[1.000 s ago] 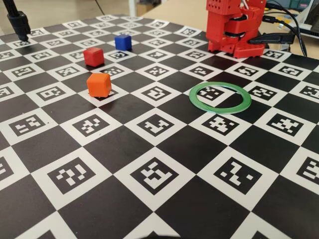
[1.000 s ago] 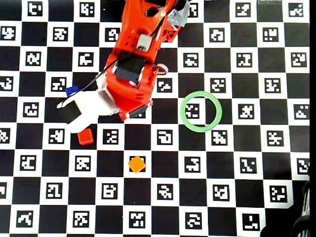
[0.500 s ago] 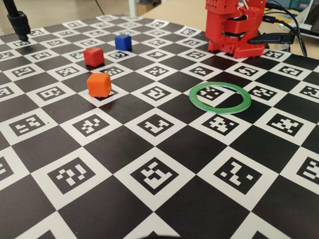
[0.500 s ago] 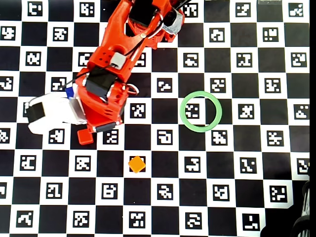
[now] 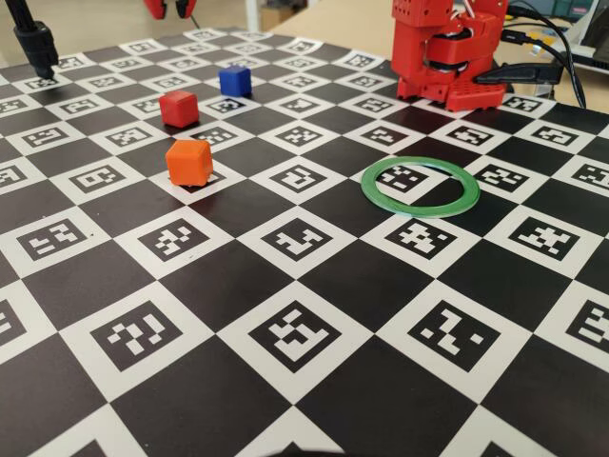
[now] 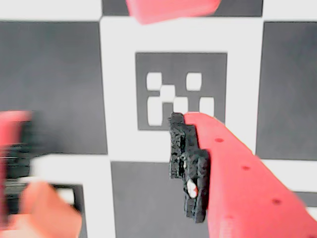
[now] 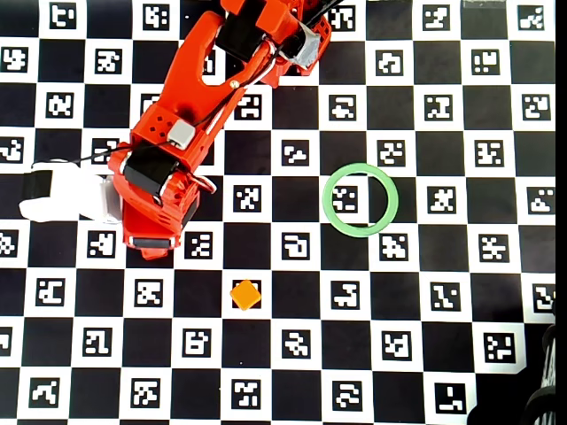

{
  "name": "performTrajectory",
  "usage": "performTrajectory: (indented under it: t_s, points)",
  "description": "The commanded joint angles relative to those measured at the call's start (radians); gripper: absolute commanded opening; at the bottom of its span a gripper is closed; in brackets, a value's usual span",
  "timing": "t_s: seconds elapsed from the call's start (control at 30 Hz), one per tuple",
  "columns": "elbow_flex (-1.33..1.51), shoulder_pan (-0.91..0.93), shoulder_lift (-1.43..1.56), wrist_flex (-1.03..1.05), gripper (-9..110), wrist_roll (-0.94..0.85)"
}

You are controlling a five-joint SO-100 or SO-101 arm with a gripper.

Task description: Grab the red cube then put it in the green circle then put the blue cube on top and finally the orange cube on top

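We take the first step, the pick of the red cube [image 5: 178, 108], to be in hand. In the fixed view we count one red cube, one blue cube [image 5: 234, 80] and one orange cube [image 5: 188, 162], all resting apart on the chequered table [image 5: 314, 362] at the left, and one green circle [image 5: 421, 186], lying empty at the right. In the overhead view only the orange cube [image 7: 245, 294] and the green circle [image 7: 360, 200] show; the arm [image 7: 190, 115] covers the other two.

The end effector [image 5: 171, 8] enters the fixed view at the top edge, its two tips apart, high above the cubes. In the wrist view it [image 6: 106, 168] is released and grasps nothing: one padded finger [image 6: 190, 163] stands at the right, a blurred one at the left, with bare table between. A red edge at the top of that view may be the red cube [image 6: 171, 10], though we cannot be sure.

We judge that the next move calls for centring the jaws over the red cube, descending, and closing on it.
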Motion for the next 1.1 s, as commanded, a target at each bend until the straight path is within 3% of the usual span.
performTrajectory:
  t_s: [0.0,0.2,1.07]
  points:
    - [0.012,0.023,0.029,-0.04,34,-0.012]
    - [0.083,0.043,0.017,-0.071,41,-0.069]
    - [0.437,0.048,0.002,-0.443,43,-0.109]
